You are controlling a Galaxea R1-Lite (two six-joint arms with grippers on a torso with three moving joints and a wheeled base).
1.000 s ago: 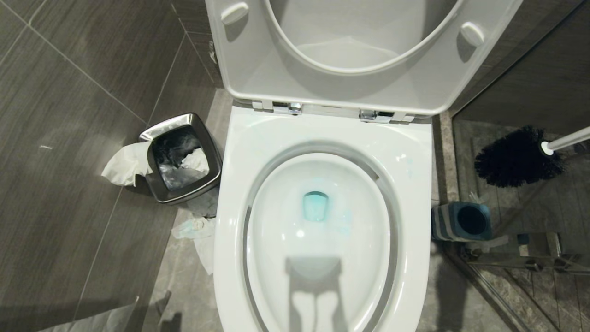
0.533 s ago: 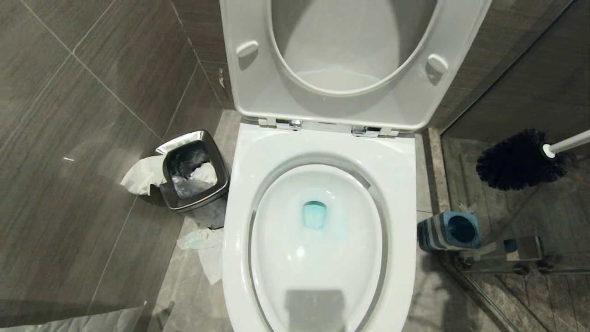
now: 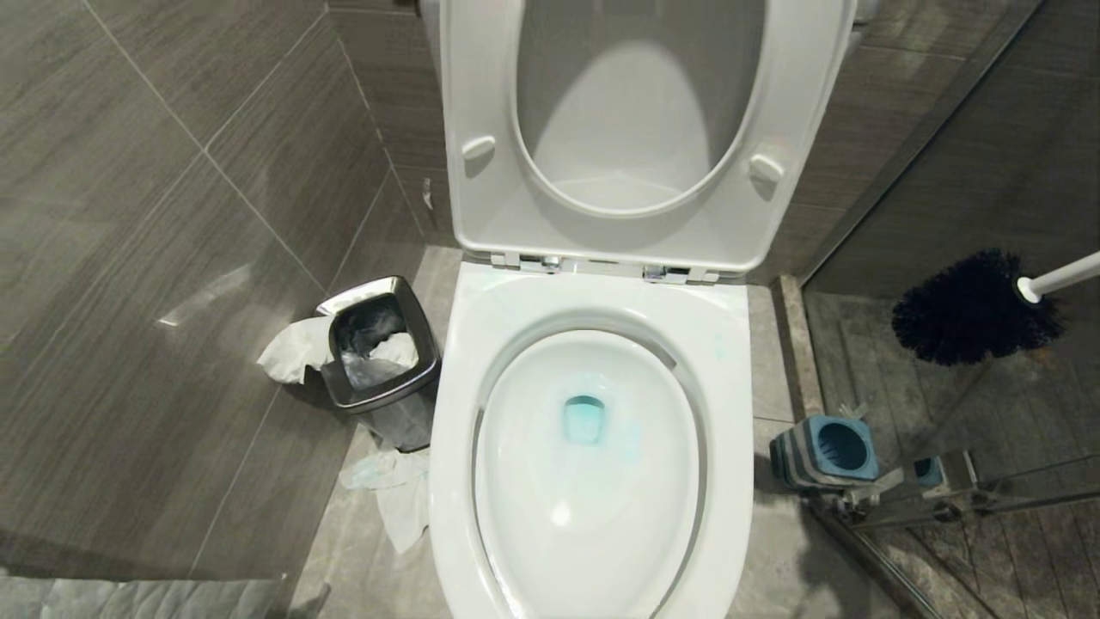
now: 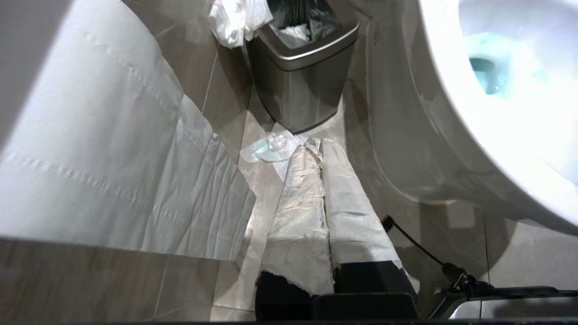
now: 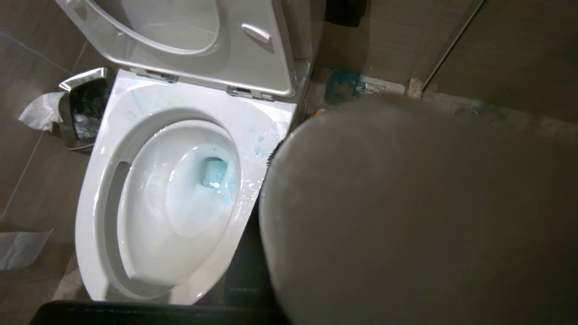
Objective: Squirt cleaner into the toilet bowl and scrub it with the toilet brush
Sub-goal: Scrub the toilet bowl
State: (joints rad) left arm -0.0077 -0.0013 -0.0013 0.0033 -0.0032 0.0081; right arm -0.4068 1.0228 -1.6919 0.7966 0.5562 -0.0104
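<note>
tiled bathroom: toilet bowl [image 3: 593, 344], waste bin [image 3: 378, 352], glass shower partition [image 3: 945, 223]

The head view looks steeply down from above and in front of the toilet bowl [image 3: 593, 361], with the steel bin [image 3: 378, 352] at its left. The left wrist view sits low near the floor, facing that bin [image 4: 300, 76] closely. The right wrist view looks down from the bowl's [image 5: 149, 194] right side, half blocked; all 3 views share bowl and bin.

Found left gripper [image 4: 316, 145] hanging low, aimed nearly level, its white-wrapped fingers [image 4: 298, 203] pressed together side by side with no gap. Could not make out right gripper in any view.
</note>
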